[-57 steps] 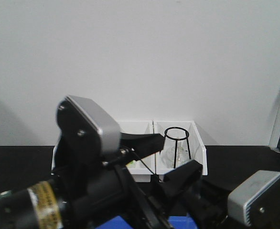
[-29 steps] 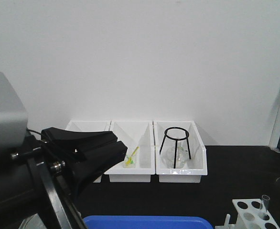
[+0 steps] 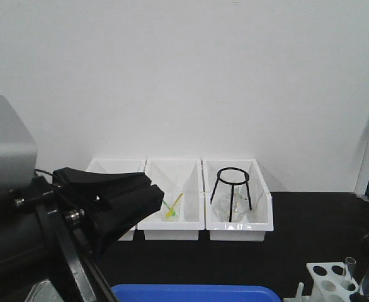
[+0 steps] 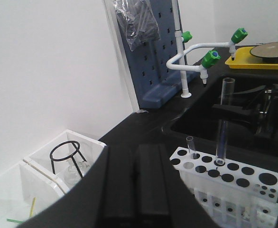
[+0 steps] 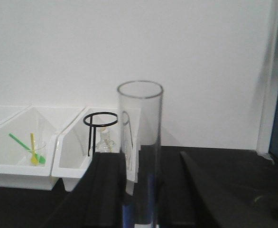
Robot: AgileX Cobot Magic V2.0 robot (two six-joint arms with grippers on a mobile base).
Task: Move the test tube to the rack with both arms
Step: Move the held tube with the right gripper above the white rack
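While right end effector (image 5: 141, 159) grips test tube (image 5: 140, 118) above rack (image 4: 234, 183) | nearby holes (image 4: 247, 170) free | left end effector (image 4: 135, 151) closed (empty)

From the front, the left arm (image 3: 21, 239) fills the near corner and covers most of the leftmost bin (image 3: 112, 165). The rack (image 3: 329, 280) and the blue tray (image 3: 191, 292) both run off the bottom edge. At the right wrist, the tube (image 5: 140, 142) loses its foot below the frame, and I cannot tell whether the right end effector (image 5: 146, 159) presses the glass. At the left wrist, the left end effector (image 4: 136, 154) is only a dark blur.
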